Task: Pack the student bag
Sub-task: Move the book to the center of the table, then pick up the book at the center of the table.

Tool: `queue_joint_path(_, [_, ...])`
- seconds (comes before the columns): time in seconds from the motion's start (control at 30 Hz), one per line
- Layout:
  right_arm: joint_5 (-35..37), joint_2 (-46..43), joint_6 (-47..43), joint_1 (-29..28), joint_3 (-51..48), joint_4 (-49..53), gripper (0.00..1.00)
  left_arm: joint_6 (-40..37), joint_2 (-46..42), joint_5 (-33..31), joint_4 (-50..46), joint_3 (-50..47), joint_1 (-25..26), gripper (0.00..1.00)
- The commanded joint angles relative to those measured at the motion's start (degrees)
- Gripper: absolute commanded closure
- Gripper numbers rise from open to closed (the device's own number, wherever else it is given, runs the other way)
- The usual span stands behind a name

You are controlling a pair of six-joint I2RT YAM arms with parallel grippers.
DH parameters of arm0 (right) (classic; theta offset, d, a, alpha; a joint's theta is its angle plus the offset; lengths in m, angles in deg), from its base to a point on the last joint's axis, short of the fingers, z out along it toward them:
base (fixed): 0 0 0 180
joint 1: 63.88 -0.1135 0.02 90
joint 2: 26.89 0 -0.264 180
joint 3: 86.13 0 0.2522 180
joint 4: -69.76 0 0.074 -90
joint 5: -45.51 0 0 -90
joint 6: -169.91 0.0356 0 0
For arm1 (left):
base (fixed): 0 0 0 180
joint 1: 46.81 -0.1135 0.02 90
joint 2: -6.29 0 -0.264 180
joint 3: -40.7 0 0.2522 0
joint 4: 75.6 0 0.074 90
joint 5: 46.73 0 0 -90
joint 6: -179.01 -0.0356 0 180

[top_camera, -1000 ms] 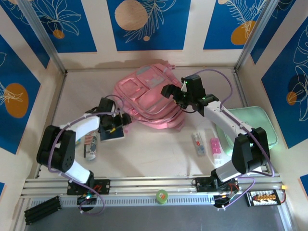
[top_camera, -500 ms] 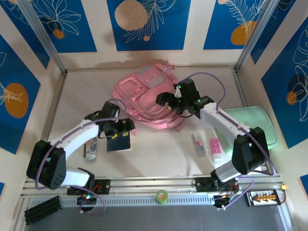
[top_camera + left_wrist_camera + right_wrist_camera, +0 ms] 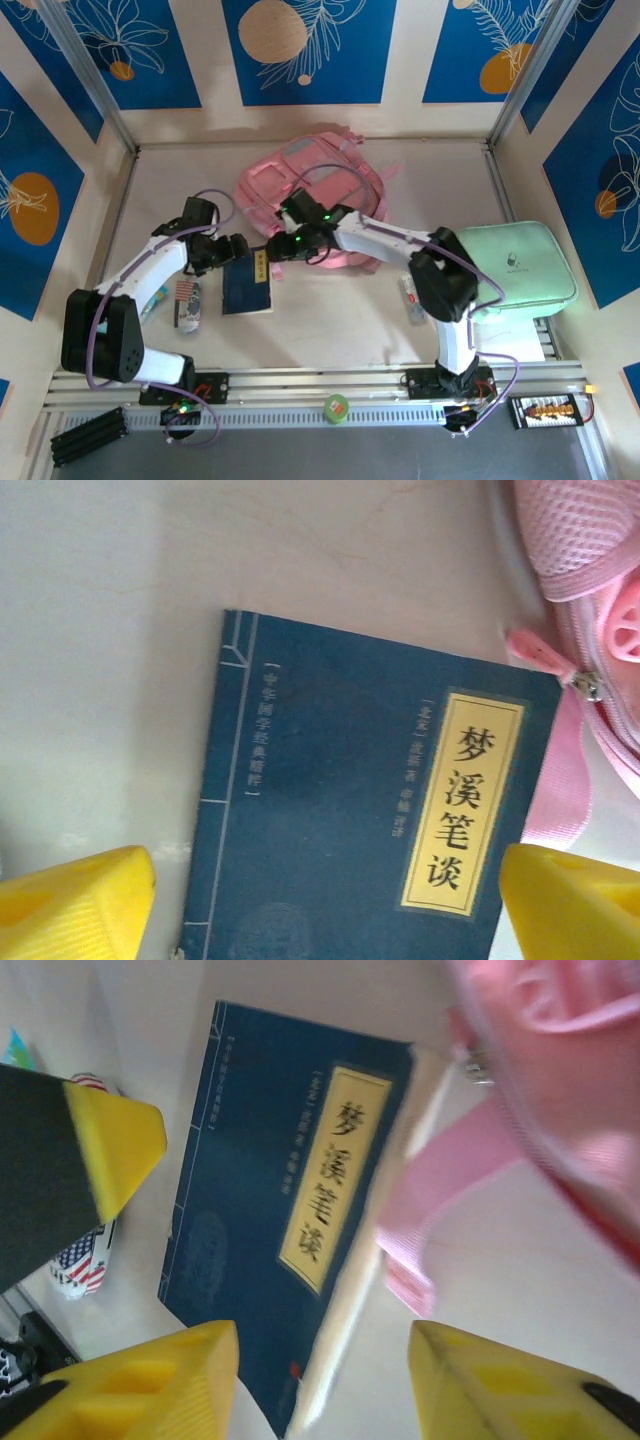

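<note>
The student bag [image 3: 300, 178] is a pink backpack lying at the back middle of the table. A dark blue book [image 3: 247, 285] with a yellow title label lies flat just in front of its left corner. My left gripper [image 3: 231, 250] hovers at the book's far left corner, open, its yellow fingertips [image 3: 75, 900] standing wide on either side of the book [image 3: 350, 820]. My right gripper [image 3: 279, 248] is reached across the bag's front to the book's far right corner. It is open, with the book's page edge [image 3: 350, 1360] and a pink strap [image 3: 440, 1210] between its fingers.
A mint-green case [image 3: 515, 263] lies at the right. A flag-patterned item [image 3: 187, 300] sits left of the book, and small packets [image 3: 412, 298] lie right of centre. A pink zip pull [image 3: 545, 655] and the bag's mesh edge [image 3: 590, 540] sit beside the book.
The right arm swung left across the bag to the book's corner and its jaws narrowed. The left gripper drew back off the book, which now lies uncovered.
</note>
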Motion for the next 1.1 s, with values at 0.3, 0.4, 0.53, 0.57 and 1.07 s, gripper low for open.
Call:
queue_joint_path(0.3, [5.4,13.3,-2.1,-2.5,10.0,5.0,0.68,-0.3,1.6,0.3,2.0,-5.3,-2.5,0.26])
queue_joint_path(0.4, [5.5,13.6,-1.5,-1.9,9.3,4.8,0.68,0.1,2.4,1.6,3.0,-6.1,-2.5,0.3])
queue_joint_path(0.53, [5.8,14.7,-1.5,-1.3,9.0,5.6,0.69,0.3,3.1,1.9,3.3,-6.7,-2.6,0.32])
queue_joint_path(0.57, [6.2,14.9,-1.6,-1.3,8.9,5.8,0.69,0.3,3.4,2.4,3.2,-6.7,-2.6,0.32])
queue_joint_path(1.07, [6.5,16.6,-2.8,-1.2,8.9,7.2,0.77,-0.8,6.7,7.6,4.2,-7.4,-2.7,0.45])
